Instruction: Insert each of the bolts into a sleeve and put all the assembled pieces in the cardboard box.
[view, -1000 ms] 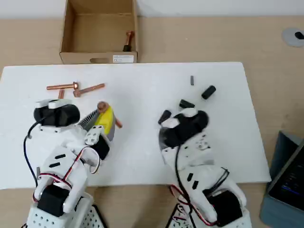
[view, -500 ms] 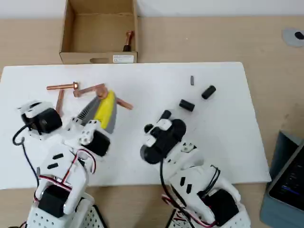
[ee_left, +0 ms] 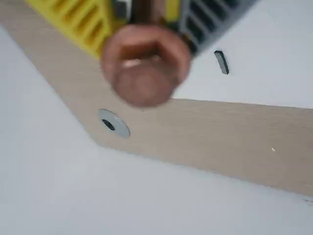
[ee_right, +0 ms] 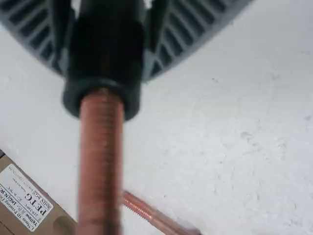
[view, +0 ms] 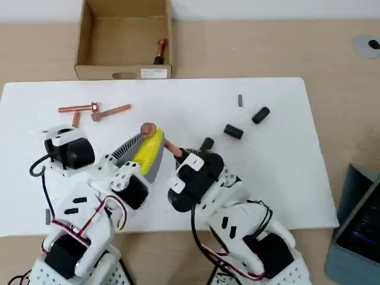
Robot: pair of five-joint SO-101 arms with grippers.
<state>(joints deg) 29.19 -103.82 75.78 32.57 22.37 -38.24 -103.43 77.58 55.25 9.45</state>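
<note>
My left gripper (view: 146, 135), with one yellow and one grey finger, is shut on a copper bolt (view: 161, 140) just behind its head (ee_left: 145, 63). The bolt's threaded shaft (ee_right: 100, 161) runs into the end of a black sleeve (ee_right: 102, 63), which my right gripper (view: 202, 148) holds shut between its grey fingers above the white mat's middle. Three loose bolts (view: 77, 108) lie at the mat's far left. Three loose sleeves (view: 260, 114) (view: 233, 131) lie right of the middle. The cardboard box (view: 86, 35) beyond the mat holds one assembled piece (view: 160, 50).
A small thin black piece (view: 240, 100) lies near the mat's far edge. A grey bin (view: 356, 225) stands off the mat at the right. A round grommet (view: 367, 45) sits in the wooden table at the far right.
My left gripper has swung right with the bolt, and my right gripper has come left with the sleeve. The bolt's shaft now meets the sleeve between the two arms.
</note>
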